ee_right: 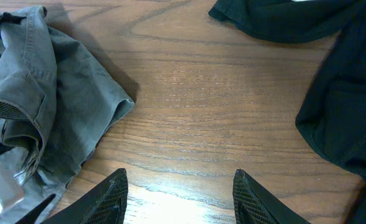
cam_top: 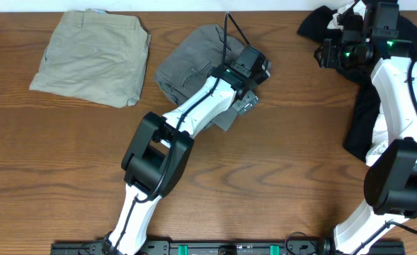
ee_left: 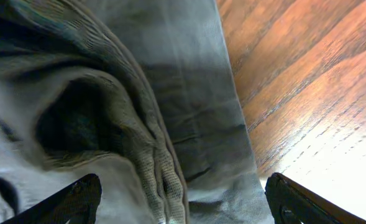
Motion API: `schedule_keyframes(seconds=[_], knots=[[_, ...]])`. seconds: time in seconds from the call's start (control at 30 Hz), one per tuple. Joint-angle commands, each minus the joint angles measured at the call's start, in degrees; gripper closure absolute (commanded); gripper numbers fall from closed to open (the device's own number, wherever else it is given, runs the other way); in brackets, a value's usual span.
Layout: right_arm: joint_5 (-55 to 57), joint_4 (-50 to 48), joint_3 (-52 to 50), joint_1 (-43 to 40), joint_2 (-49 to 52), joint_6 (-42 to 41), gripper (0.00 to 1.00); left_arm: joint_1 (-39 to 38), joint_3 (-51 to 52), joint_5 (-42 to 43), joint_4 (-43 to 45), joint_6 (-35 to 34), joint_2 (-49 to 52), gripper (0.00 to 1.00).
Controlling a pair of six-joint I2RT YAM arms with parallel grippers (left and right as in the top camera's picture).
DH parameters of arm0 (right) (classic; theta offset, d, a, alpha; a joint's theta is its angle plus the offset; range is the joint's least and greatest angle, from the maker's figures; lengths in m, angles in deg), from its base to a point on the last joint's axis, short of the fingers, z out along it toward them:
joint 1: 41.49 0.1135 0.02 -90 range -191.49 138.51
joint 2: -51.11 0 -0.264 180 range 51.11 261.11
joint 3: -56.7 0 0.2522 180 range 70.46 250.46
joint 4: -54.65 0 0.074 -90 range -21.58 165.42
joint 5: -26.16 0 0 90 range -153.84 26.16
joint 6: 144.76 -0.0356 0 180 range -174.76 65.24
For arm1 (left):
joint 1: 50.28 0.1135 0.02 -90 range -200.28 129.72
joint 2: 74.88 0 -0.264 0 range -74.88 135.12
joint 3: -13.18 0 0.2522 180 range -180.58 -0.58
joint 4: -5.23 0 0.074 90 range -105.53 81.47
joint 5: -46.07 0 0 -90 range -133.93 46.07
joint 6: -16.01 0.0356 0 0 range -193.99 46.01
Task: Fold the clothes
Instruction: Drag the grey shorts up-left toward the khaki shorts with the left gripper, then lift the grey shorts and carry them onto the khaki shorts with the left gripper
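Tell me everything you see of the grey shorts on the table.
The grey shorts are woven cloth, folded into a bulky bundle, not a loose heap. Ridged seams and hems show among creases. They lie on the wooden table, apart from the beige shorts. The open left gripper hangs over their edge.

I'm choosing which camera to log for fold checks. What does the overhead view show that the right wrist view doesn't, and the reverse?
Only overhead: the folded beige shorts at the table's far left, and the left arm reaching over the grey shorts. Only right wrist: the right gripper seen close, open and empty above bare wood. Both: the folded grey shorts, the black garments and the wooden table.
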State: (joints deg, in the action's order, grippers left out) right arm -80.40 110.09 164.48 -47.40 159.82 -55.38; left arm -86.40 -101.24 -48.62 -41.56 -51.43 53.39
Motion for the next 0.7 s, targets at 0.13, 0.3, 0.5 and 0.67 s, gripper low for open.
schedule_keyframes(seconds=[0.13, 0.3, 0.5, 0.67], knots=[[-0.4, -0.1, -0.1, 0.0, 0.3, 0.3, 0.47, -1.2, -0.7, -0.5, -0.8, 0.8, 3.4, 0.14], [-0.3, -0.1, -0.1, 0.0, 0.3, 0.3, 0.47, -1.4, -0.7, -0.5, -1.0, 1.0, 4.2, 0.14], [-0.4, -0.2, -0.1, 0.0, 0.3, 0.3, 0.47, -1.4, -0.6, -0.5, -1.2, 2.1, 6.6, 0.14], [-0.4, -0.2, -0.1, 0.0, 0.3, 0.3, 0.47, -0.9, -0.6, -8.0, 0.4, 2.5, 10.6, 0.15]])
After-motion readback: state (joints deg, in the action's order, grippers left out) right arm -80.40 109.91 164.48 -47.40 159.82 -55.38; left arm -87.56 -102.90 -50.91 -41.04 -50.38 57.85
